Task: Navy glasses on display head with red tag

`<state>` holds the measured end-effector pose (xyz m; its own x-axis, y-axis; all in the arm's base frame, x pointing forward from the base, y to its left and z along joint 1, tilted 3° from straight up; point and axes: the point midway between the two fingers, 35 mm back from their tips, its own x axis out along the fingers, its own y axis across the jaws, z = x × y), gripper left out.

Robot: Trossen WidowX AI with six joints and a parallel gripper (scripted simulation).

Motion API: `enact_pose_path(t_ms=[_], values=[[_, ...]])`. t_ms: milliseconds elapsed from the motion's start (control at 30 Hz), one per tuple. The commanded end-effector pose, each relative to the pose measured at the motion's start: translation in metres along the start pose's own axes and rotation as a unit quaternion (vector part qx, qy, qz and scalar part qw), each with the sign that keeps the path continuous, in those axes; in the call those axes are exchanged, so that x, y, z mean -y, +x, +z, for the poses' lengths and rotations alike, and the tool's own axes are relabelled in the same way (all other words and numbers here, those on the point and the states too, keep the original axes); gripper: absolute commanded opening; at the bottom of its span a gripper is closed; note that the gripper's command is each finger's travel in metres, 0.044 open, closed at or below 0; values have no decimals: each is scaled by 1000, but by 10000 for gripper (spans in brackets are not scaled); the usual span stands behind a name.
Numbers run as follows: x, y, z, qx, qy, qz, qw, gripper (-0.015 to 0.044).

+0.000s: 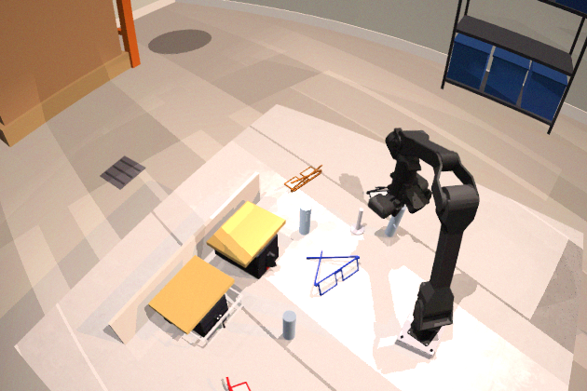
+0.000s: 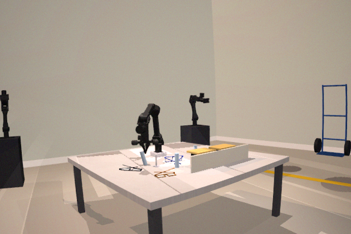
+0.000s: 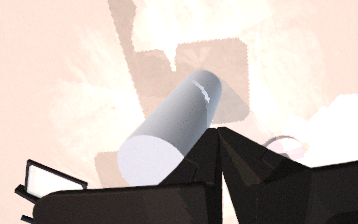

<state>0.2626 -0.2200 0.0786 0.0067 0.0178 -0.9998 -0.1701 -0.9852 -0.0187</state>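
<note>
The navy glasses (image 1: 333, 257) (image 2: 174, 159) lie on the table with their temples unfolded and crossing, in front of the heads. The black head with the red tag (image 1: 269, 268) sits under the farther yellow board in the top view. The other black head (image 1: 213, 318) is under the nearer board, with a pale frame around its front. Both faces are mostly hidden from above. My gripper (image 2: 145, 151) (image 3: 216, 136) is shut and empty, away from the navy glasses. Its fingers are right beside a blue-grey cylinder (image 1: 393, 224) (image 2: 143, 158) (image 3: 172, 120), which stands tilted and seems to touch them.
A thin peg on a round base (image 1: 360, 219) (image 2: 156, 160) stands beside the tilted cylinder. Upright cylinders (image 1: 305, 221) (image 1: 289, 326) flank the navy glasses. Orange glasses (image 1: 303, 179), black glasses (image 2: 131, 168) and red glasses (image 1: 229, 384) lie farther out. A low wall (image 2: 219, 159) runs behind the heads.
</note>
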Motion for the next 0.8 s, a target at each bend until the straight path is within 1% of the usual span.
enact_pose_path(t_ms=[0, 500, 600, 767], values=[[-5, 0, -1, 0, -1, -1, 1000, 0], [-19, 0, 0, 0, -1, 0, 1000, 0], [-9, -14, -1, 0, -1, -1, 1000, 0], [28, -58, 0, 0, -1, -3, 1000, 0]])
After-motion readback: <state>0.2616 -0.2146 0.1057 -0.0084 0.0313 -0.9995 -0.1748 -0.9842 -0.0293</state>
